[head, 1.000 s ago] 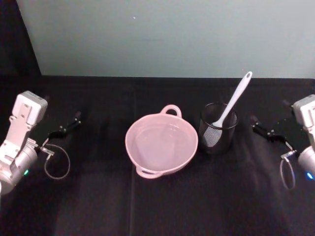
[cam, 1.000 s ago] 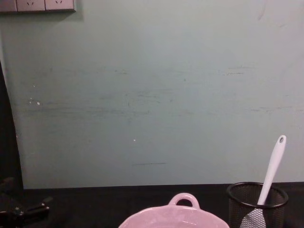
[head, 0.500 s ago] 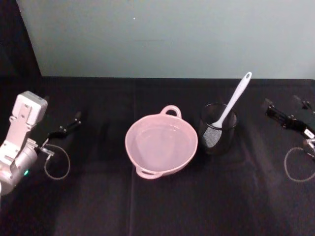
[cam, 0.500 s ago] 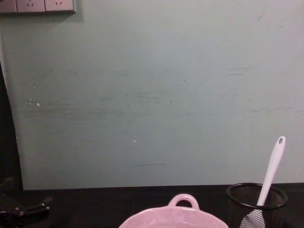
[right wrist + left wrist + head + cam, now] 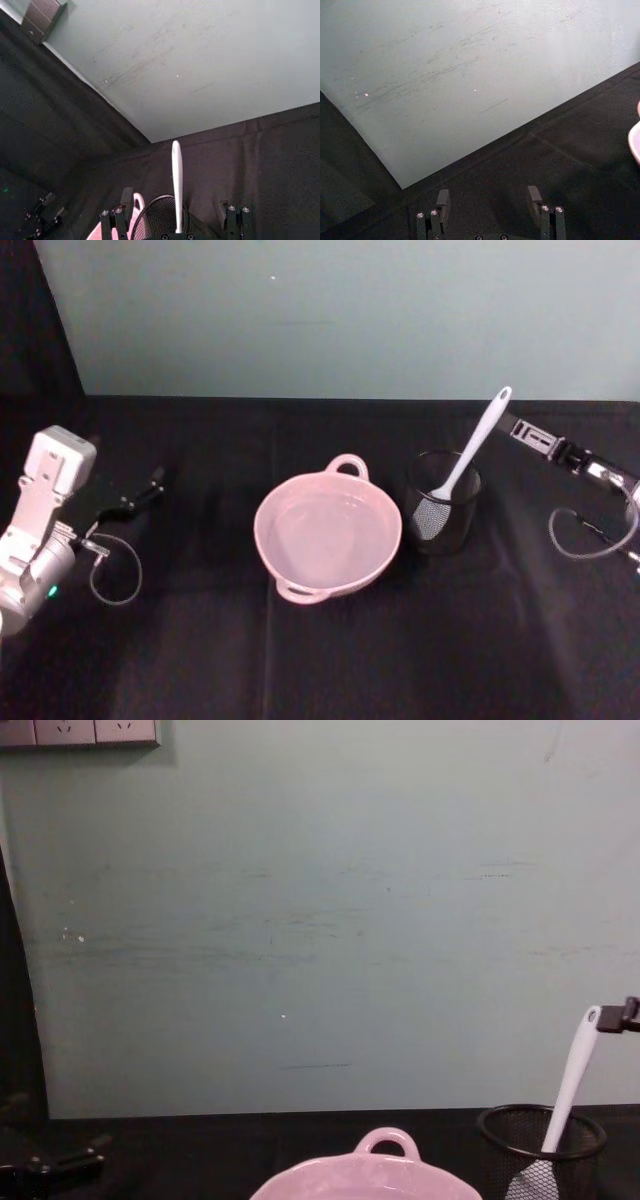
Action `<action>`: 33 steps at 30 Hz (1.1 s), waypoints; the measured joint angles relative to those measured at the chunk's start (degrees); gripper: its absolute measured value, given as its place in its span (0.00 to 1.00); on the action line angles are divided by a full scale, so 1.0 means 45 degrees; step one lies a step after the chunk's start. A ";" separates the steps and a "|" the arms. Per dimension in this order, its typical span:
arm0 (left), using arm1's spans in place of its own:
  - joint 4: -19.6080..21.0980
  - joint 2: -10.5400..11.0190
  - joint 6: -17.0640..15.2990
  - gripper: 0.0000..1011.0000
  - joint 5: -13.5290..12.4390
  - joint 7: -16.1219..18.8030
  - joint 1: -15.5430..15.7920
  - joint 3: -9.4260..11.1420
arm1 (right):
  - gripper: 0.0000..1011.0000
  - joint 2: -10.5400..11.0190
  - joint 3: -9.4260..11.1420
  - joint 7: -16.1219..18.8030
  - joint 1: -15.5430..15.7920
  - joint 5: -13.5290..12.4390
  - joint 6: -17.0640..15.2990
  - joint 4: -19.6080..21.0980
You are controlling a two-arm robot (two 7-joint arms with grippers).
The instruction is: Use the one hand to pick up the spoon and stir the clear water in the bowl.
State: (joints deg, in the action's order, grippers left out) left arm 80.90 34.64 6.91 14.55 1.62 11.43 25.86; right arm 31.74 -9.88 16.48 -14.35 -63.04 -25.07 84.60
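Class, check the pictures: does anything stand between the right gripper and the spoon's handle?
Nothing visible does. The open right gripper is close beside the top of the spoon handle. The mesh cup surrounds only the scoop end, lower down.

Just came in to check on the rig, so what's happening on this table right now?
The right gripper hangs beside the top of the white spoon, jaws open and lined up with the handle, not gripping it yet. The spoon stands tilted in the black mesh cup, next to the pink bowl of water. The left gripper rests open at the left side of the table. No stirring has begun.
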 joint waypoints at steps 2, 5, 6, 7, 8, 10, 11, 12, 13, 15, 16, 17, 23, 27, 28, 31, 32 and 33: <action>0.0000 0.0000 0.0000 1.00 0.0000 0.0000 0.0001 0.0000 | 0.99 -0.0053 -0.0168 0.0022 -0.0288 -0.0033 -0.0113 -0.0276; 0.0000 0.0000 0.0000 1.00 0.0000 0.0000 0.0000 0.0000 | 0.99 -0.0156 -0.0536 0.0063 -0.0888 -0.0002 -0.0193 -0.0853; 0.0000 0.0000 0.0000 1.00 0.0000 0.0000 0.0000 0.0000 | 0.99 -0.0182 -0.0637 0.0084 -0.1037 0.0032 -0.0193 -0.0988; 0.0000 0.0000 0.0000 1.00 0.0000 0.0000 0.0000 0.0000 | 0.99 -0.0228 -0.0811 0.0156 -0.1291 0.0122 -0.0148 -0.1239; 0.0001 0.0000 0.0000 1.00 0.0000 0.0000 0.0000 0.0000 | 0.99 -0.0251 -0.0883 0.0172 -0.1405 0.0173 -0.0102 -0.1370; 0.0000 0.0000 0.0000 1.00 0.0000 0.0000 0.0001 0.0000 | 0.99 -0.0301 -0.1021 0.0234 -0.1608 0.0238 0.0000 -0.1569; 0.0000 0.0000 0.0000 1.00 0.0000 0.0000 0.0000 0.0000 | 0.99 -0.0336 -0.1151 0.0302 -0.1752 0.0304 0.0100 -0.1760; 0.0000 0.0000 0.0000 1.00 -0.0001 -0.0001 0.0001 0.0000 | 0.99 -0.0355 -0.1222 0.0348 -0.1829 0.0329 0.0155 -0.1862; 0.0000 0.0000 0.0000 1.00 0.0000 0.0000 0.0001 0.0000 | 0.99 -0.0378 -0.1341 0.0444 -0.1955 0.0381 0.0266 -0.2029; 0.0000 0.0000 0.0000 1.00 0.0000 0.0000 0.0001 0.0000 | 0.99 -0.0400 -0.1450 0.0542 -0.2062 0.0417 0.0372 -0.2211; 0.0000 0.0000 0.0000 1.00 0.0000 0.0000 0.0000 0.0000 | 0.99 -0.0412 -0.1501 0.0593 -0.2108 0.0433 0.0436 -0.2298; 0.0000 0.0000 0.0000 1.00 -0.0001 0.0000 0.0001 0.0000 | 0.99 -0.0434 -0.1591 0.0679 -0.2176 0.0460 0.0539 -0.2420; 0.0000 0.0000 0.0000 1.00 0.0000 0.0000 0.0000 0.0000 | 0.99 -0.0454 -0.1720 0.0860 -0.2278 0.0473 0.0743 -0.2602; 0.0000 0.0000 0.0000 1.00 0.0000 0.0000 0.0000 0.0000 | 0.99 -0.0452 -0.1708 0.0849 -0.2274 0.0478 0.0732 -0.2583; 0.0000 0.0000 -0.0001 1.00 0.0000 0.0000 0.0000 0.0000 | 0.99 -0.0452 -0.1706 0.0846 -0.2273 0.0478 0.0728 -0.2580; 0.0000 0.0000 0.0000 1.00 0.0000 0.0000 0.0001 0.0000 | 0.94 -0.0450 -0.1697 0.0838 -0.2270 0.0482 0.0716 -0.2570; 0.0000 0.0000 0.0000 1.00 0.0000 0.0000 0.0001 -0.0001 | 0.94 -0.0449 -0.1696 0.0837 -0.2269 0.0483 0.0712 -0.2567; 0.0000 0.0000 0.0000 1.00 0.0000 0.0000 0.0000 0.0000 | 0.92 -0.0448 -0.1692 0.0832 -0.2267 0.0486 0.0703 -0.2562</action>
State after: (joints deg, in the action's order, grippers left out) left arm 80.90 34.65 6.91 14.55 1.62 11.43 25.86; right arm 29.72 -17.50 20.23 -24.55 -60.86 -21.90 73.07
